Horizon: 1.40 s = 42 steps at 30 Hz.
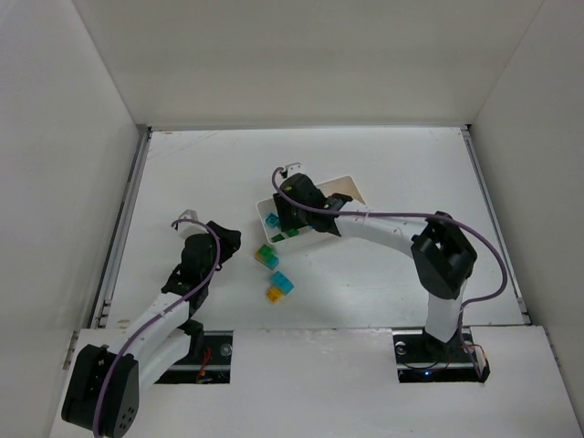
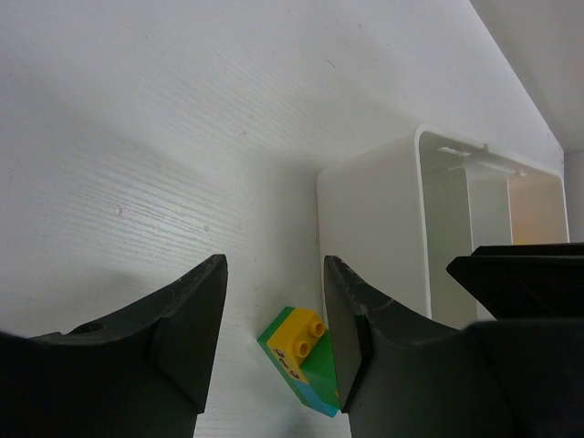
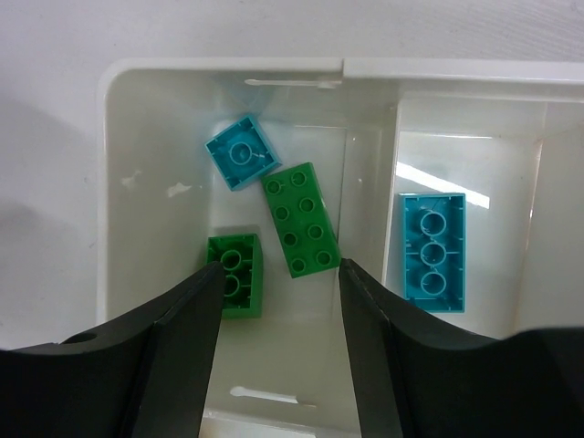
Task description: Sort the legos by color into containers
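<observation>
Directly beneath the right tool (image 3: 280, 276) lie green legos (image 3: 301, 221).

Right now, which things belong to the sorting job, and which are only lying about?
Job: white tray; large green brick, small green brick and small cyan brick in one compartment; long cyan brick in the next; a loose stack beside it, a second stack farther from it.
Lying about: purple cables; table.

From above, the right tool (image 1: 283, 219) is covering most of the tray (image 1: 354, 186). In the left wrist view, the left tool (image 2: 274, 266) is hiding part of the brick stack (image 2: 294, 351).
</observation>
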Available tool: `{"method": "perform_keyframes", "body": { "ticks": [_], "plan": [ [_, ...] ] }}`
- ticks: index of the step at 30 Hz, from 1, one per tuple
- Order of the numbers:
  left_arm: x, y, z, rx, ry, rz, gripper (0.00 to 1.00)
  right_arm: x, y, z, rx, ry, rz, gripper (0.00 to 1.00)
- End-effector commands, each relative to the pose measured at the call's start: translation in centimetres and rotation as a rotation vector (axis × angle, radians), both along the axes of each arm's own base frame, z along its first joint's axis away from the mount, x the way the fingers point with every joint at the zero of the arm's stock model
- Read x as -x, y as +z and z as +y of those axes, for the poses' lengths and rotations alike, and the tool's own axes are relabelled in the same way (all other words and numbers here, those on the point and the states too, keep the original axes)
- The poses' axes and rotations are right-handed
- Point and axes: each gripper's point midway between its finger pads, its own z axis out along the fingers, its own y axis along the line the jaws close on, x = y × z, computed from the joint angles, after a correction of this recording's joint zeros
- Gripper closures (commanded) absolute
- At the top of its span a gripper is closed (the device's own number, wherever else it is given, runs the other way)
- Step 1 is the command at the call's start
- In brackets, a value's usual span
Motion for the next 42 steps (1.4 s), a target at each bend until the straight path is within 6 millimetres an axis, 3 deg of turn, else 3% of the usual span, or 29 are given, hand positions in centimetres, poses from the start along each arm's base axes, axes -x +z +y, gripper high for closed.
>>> {"method": "perform_keyframes", "body": {
  "ticks": [1, 11, 17, 20, 28, 38, 42],
  "plan": [
    [-1.2, 2.6, 0.0, 0.011, 0.005, -0.086, 0.56, 0.0, 3.4, 0.5, -0.035, 0.006, -0.068, 0.41],
    [-1.0, 3.0, 1.0, 0.009, 0.036, -0.102, 0.57, 0.8, 6.1, 1.1, -0.071, 0.024, -0.153, 0.43],
    [-1.0, 3.0, 1.1, 0.015, 0.043, -0.103, 0.58, 0.5, 5.3, 2.0, -0.081, 0.049, -0.129, 0.7],
    [-0.9, 3.0, 1.1, 0.015, 0.041, -0.106, 0.59, -0.1, 5.0, 2.8, -0.105, 0.07, -0.128, 0.72],
    [-1.0, 2.6, 1.1, 0.015, 0.037, -0.096, 0.58, -2.0, 2.2, 5.2, -0.106, 0.097, -0.118, 0.66],
    [-1.2, 2.6, 0.7, 0.012, 0.025, -0.096, 0.58, -3.2, -2.0, 6.4, -0.051, 0.125, -0.099, 0.39],
    [-1.2, 2.5, 0.6, 0.011, 0.022, -0.093, 0.58, -3.2, -3.9, 6.5, -0.027, 0.135, -0.074, 0.37]
  ]
}}
